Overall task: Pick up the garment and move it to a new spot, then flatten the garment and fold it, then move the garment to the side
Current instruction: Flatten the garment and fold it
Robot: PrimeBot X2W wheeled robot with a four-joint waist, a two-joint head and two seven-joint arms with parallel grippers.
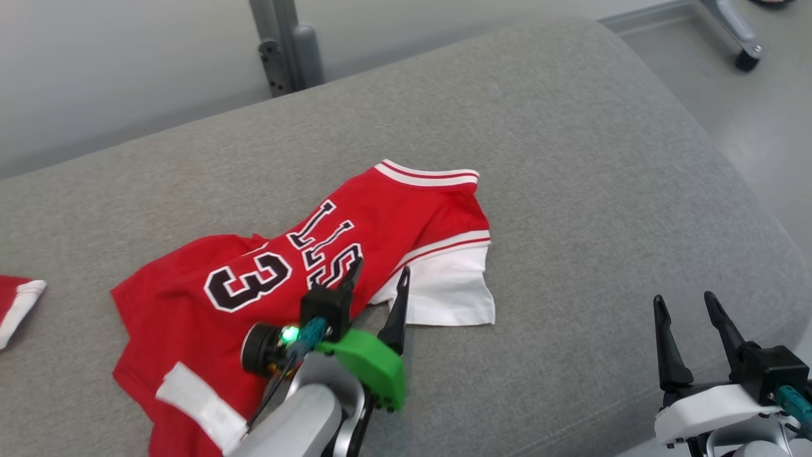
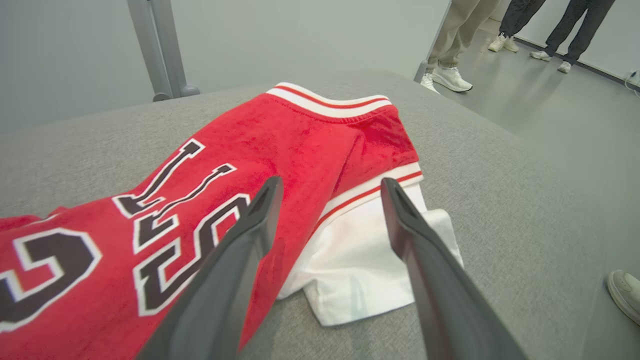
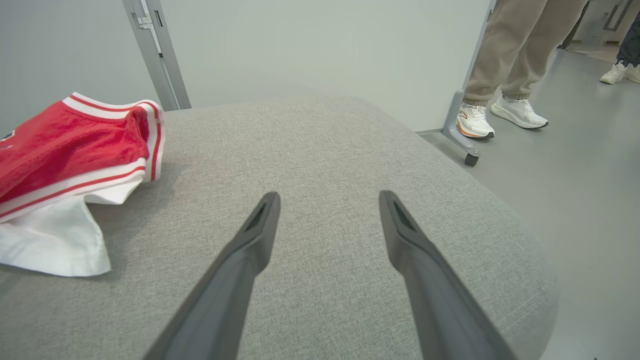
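We had the red jersey (image 1: 380,209) rumpled on the grey cushion (image 1: 571,158), left end effector (image 1: 381,266) spread wide over its 5 o'clock edge, right end effector (image 1: 684,296) parted, empty, at 4 o'clock!

A broad grey woven-fabric cushion with rounded corners (image 1: 571,158) is spread across the head view. Behind it, an upright grey metal post (image 1: 285,44) is set against a plain pale wall (image 1: 127,63). A smooth grey floor (image 1: 761,127) is seen to the right, where a slanted grey metal leg with a black caster (image 1: 739,38) stands. A small red cloth piece with a white band (image 1: 16,304) is laid at the cushion's left edge. Beside the cushion, a person's legs in beige trousers (image 3: 515,50) and white trainers (image 3: 517,112) are shown. Further off, legs in dark trousers (image 2: 575,30) are visible, and a single white shoe (image 2: 625,295) is cut by the frame edge.
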